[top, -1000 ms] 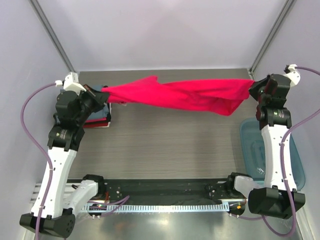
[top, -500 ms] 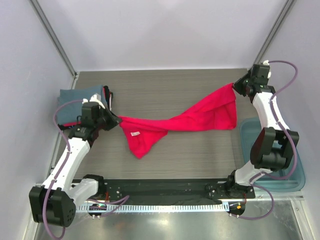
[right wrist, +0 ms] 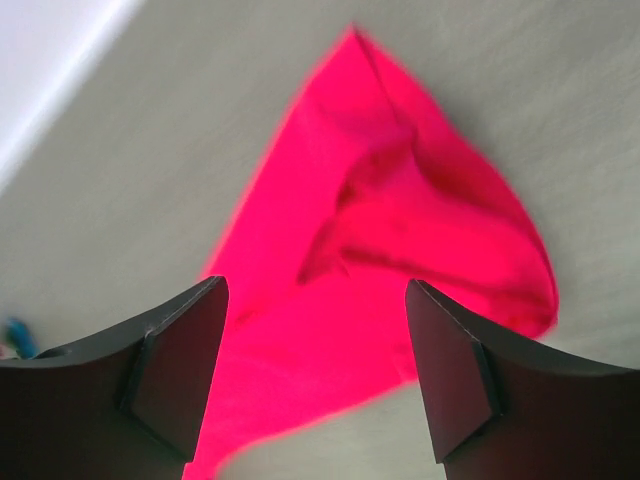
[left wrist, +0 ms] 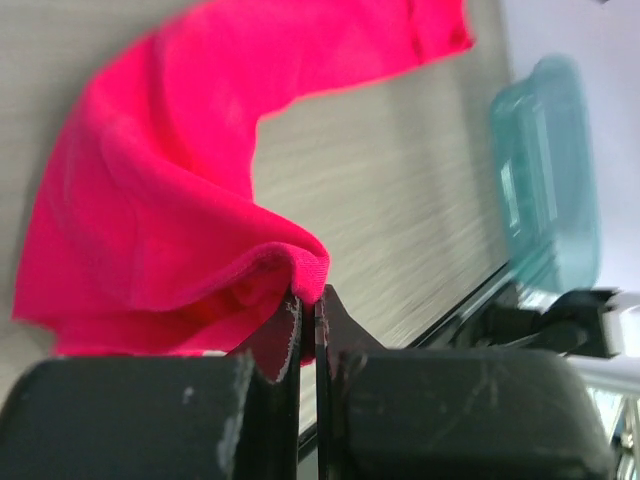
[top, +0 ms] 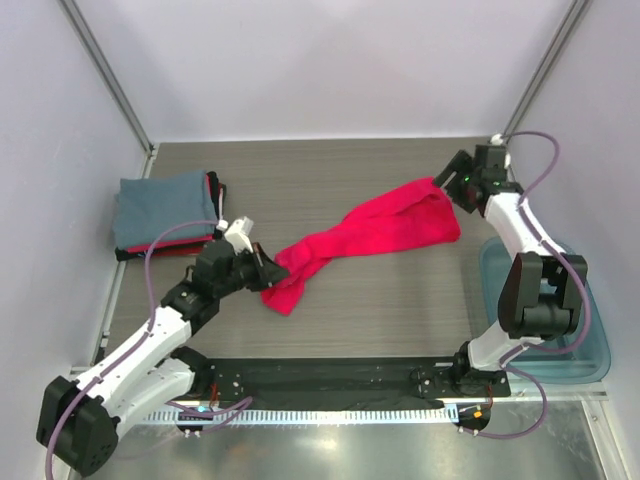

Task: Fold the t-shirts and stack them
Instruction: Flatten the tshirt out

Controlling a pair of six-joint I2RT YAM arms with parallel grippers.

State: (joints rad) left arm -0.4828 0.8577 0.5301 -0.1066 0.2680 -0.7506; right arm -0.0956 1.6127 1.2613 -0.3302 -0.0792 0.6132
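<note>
From above, the pink shirt [top: 370,232] lies as a twisted diagonal band on the table [top: 370,315]. Its near end is at the left gripper [top: 264,270] and its far end is just beside the right gripper [top: 450,185]. Only this view shows the stack [top: 165,205] at the far left, blue-grey on top with red and dark edges beneath, well apart from the pink shirt. The tub [top: 594,325] sits at the right edge.

The left wrist view shows what is too small to see from above. The left gripper's fingers [left wrist: 283,335] are pressed together on a raised fold of the pink shirt, and the rest trails away over the table.

In the right wrist view the fingers [right wrist: 175,370] stand wide apart and hold nothing. The pink shirt's bunched end lies on the table between and beyond them.
</note>
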